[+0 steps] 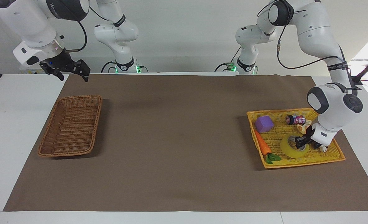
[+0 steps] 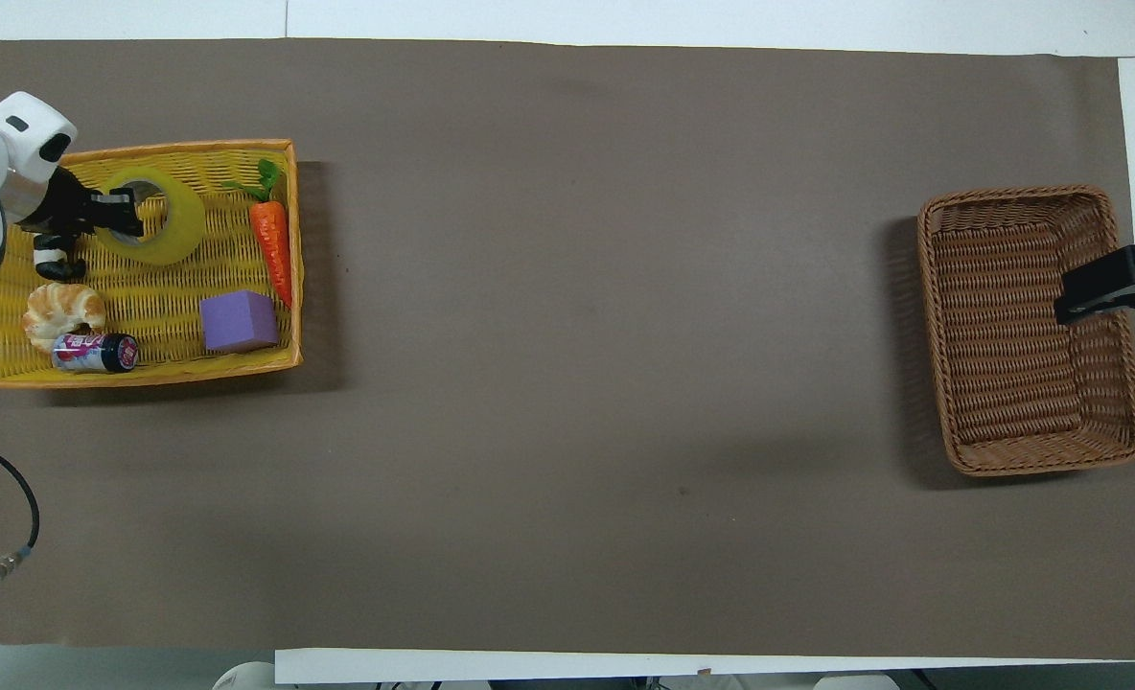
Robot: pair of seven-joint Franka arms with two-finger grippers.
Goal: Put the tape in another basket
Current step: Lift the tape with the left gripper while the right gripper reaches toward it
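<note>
The tape point(image 1: 289, 150) point(image 2: 174, 226), a translucent yellow roll, sits in the yellow tray point(image 1: 296, 165) point(image 2: 136, 376) at the left arm's end of the table. My left gripper point(image 1: 299, 143) point(image 2: 123, 213) is shut on the roll's wall, one finger inside its core, and the roll looks slightly tipped. The brown wicker basket point(image 1: 72, 127) point(image 2: 1028, 335) stands with nothing in it at the right arm's end. My right gripper point(image 1: 73, 77) waits open in the air over the basket's long edge away from the tray.
The tray also holds an orange carrot point(image 1: 262, 144) point(image 2: 270, 244), a purple cube point(image 1: 264, 123) point(image 2: 238, 321), a small can point(image 1: 295, 119) point(image 2: 95, 353), a croissant point(image 1: 304, 127) point(image 2: 62, 311) and a small white piece point(image 1: 323, 149) point(image 2: 50, 261). Brown matting lies between tray and basket.
</note>
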